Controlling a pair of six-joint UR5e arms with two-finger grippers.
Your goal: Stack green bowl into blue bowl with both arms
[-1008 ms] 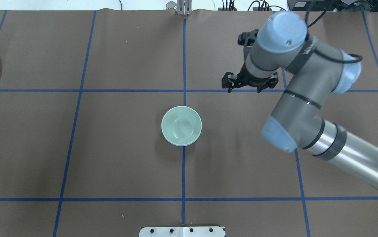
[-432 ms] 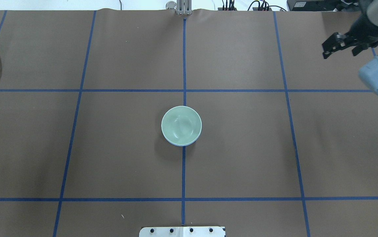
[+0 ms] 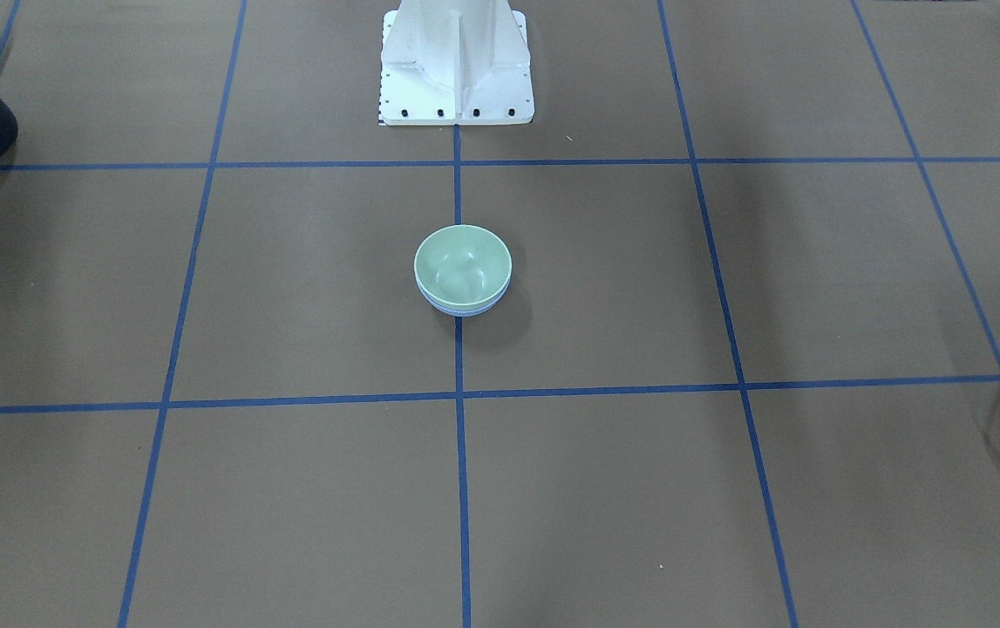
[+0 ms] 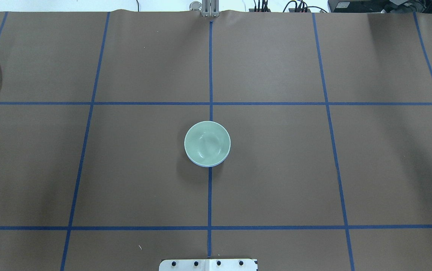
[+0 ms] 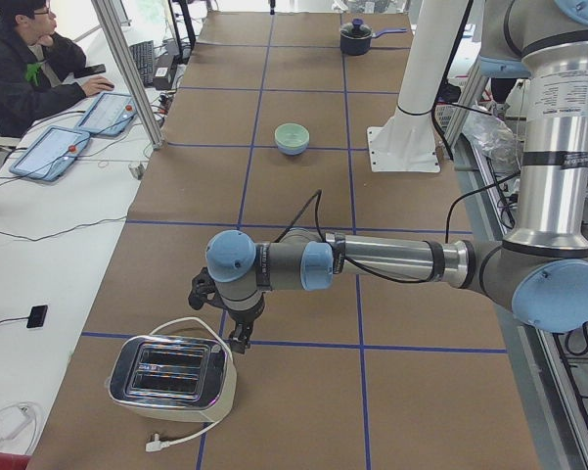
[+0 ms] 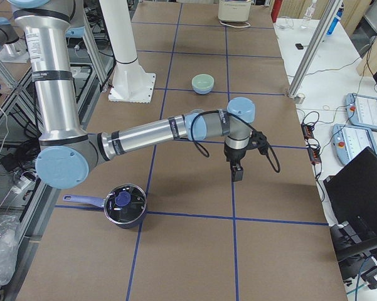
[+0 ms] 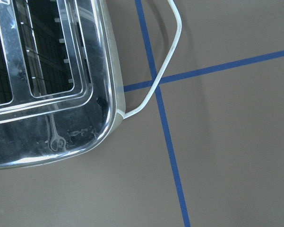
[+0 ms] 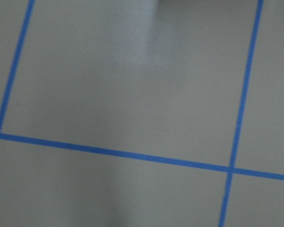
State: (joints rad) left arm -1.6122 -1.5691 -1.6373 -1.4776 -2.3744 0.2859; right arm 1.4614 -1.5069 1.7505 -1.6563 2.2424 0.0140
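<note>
The green bowl [image 4: 207,142] sits nested inside the blue bowl [image 4: 209,165] at the table's centre, on the middle blue tape line. Only a thin blue rim shows under it, clearer in the front-facing view, where the green bowl [image 3: 463,260] rests in the blue bowl [image 3: 463,308]. Neither arm shows in the overhead view. My left gripper [image 5: 237,340] hangs far from the bowls, beside a toaster. My right gripper [image 6: 237,172] hangs over bare table at the other end. Both are open. The wrist views show no fingers.
A chrome toaster [image 5: 171,380] with a white cable [image 7: 166,56] stands at my left end. A black pot with a lid [image 6: 124,205] stands at my right end. The white base stand [image 3: 456,65] is behind the bowls. An operator [image 5: 20,69] sits at a side desk.
My right arm has swung out of the overhead view to the right. The stacked bowls have not moved.
</note>
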